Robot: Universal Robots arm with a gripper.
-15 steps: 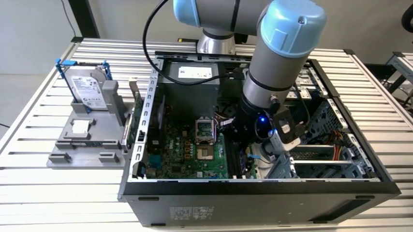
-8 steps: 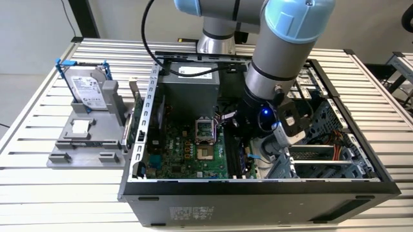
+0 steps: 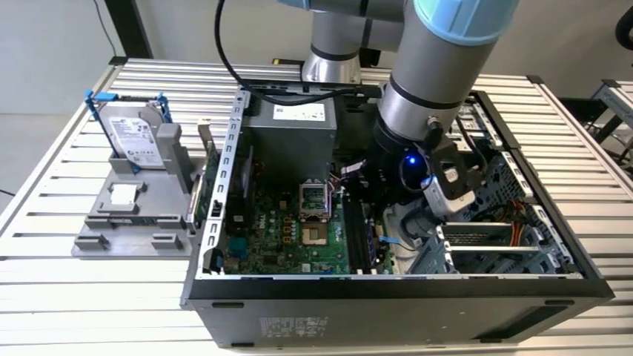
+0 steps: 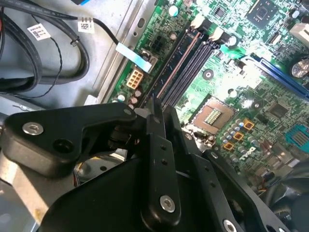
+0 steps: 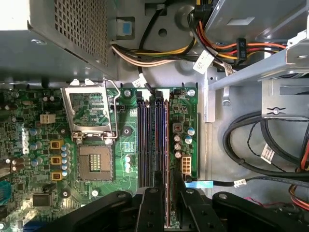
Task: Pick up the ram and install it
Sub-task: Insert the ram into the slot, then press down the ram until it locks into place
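"What's on the desk (image 3: 59, 297)?"

"Left of the open computer case (image 3: 396, 297), a hard drive (image 3: 133, 137) stands in a grey holder (image 3: 129, 222). Inside the case, the gripper (image 5: 163, 186) pinches what looks like the ram (image 4: 155, 102), edge-on, just above the memory slots (image 5: 153, 130)."

A bench (image 3: 89, 297) of pale metal slats fills most of the exterior view and runs past its near edge. Behind its far edge stands a plain pale wall (image 3: 50, 44) with a dark upright post (image 3: 129, 26) against it. Off the exterior view's right corner, what may be a second slatted bench (image 3: 613, 100) shows. Light is even and soft.
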